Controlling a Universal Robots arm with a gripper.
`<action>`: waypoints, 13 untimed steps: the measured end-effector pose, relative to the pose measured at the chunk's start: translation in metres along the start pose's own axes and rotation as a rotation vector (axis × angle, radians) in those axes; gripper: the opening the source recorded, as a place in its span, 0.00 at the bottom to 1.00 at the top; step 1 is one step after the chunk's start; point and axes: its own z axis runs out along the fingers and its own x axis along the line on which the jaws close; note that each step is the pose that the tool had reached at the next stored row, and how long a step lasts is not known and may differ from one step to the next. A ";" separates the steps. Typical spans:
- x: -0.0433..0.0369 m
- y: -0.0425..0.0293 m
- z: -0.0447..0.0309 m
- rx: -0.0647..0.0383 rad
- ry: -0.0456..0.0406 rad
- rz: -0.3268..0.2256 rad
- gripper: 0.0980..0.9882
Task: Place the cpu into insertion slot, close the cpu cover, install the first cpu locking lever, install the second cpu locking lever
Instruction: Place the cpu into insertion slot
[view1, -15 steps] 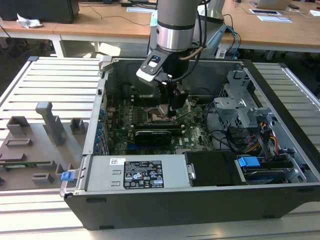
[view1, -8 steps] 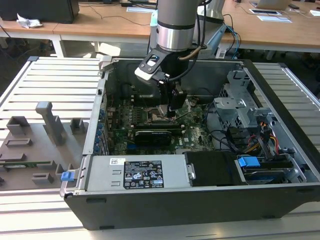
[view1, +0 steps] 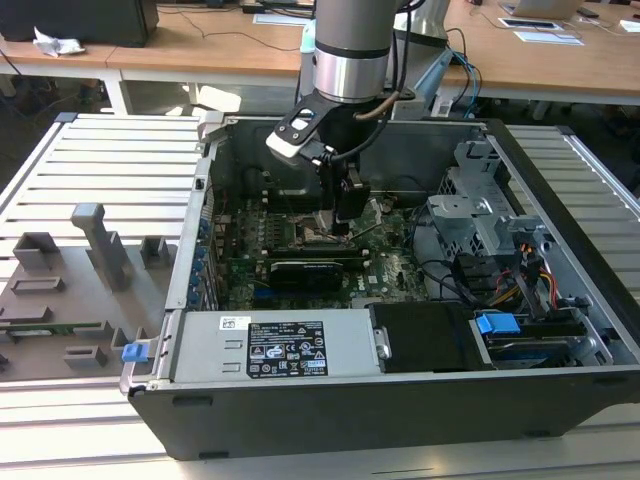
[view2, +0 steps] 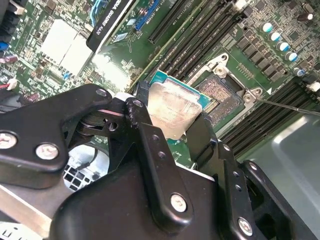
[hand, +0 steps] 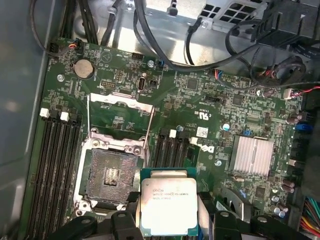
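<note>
My gripper (view2: 172, 127) is shut on the cpu (hand: 167, 205), a flat square chip with a silver-grey top on a green base, gripped by its edges between two black fingers (view2: 145, 135). In both wrist views the cpu hangs a little above the green board, just beside the insertion slot (hand: 111, 176) and not over it. The insertion slot (view2: 220, 92) lies bare with its brownish pin field showing. The cpu cover (hand: 120, 98) is swung open at the slot's far side. In the exterior view the gripper (view1: 340, 215) reaches down inside the open computer case.
Long black memory slots (hand: 57, 165) flank the socket. A silver heatsink (hand: 252, 156) and a black card (view1: 310, 270) sit nearby. Cables (hand: 150, 35), a drive cage (view1: 480, 225) and the power supply (view1: 270, 345) crowd the case. Grey fixtures (view1: 100, 245) stand at the exterior view's left.
</note>
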 end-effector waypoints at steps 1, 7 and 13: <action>0.0000 0.0000 0.0000 0.001 -0.0017 0.010 0.50; 0.0000 0.0000 0.0000 0.008 -0.0107 0.059 0.50; 0.0000 0.0000 0.0000 0.012 -0.0175 0.091 0.50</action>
